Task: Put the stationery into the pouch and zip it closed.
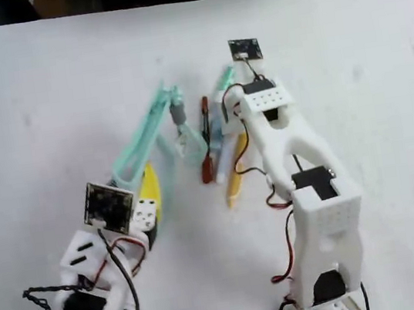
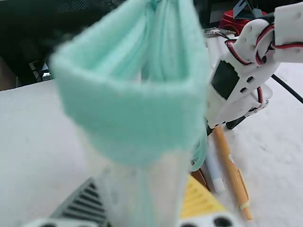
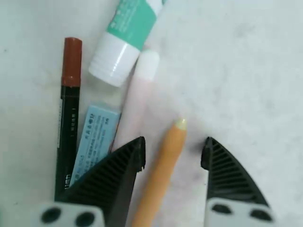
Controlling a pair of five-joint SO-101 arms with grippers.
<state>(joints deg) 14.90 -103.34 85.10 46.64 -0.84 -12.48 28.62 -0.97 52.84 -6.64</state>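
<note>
A clear pouch with mint-green trim [image 1: 149,132] is held up above the white table, one end pinched in my left gripper [image 1: 146,191]. In the left wrist view the pouch [image 2: 137,99] rises between the grey and yellow fingers of that gripper [image 2: 142,208]. My right gripper [image 3: 173,146] is open, its black fingers on either side of an orange pen [image 3: 163,165] on the table. Beside the pen lie a pink pen [image 3: 135,99], a blue eraser [image 3: 94,137], a brown-capped black marker [image 3: 66,118] and a white-and-green glue stick [image 3: 123,42].
The stationery forms a tight cluster [image 1: 217,145] between the pouch and the right arm [image 1: 304,179]. The right arm's white body [image 2: 241,71] stands close past the pouch. Bare table [image 1: 42,94] stretches left, right and toward the far edge.
</note>
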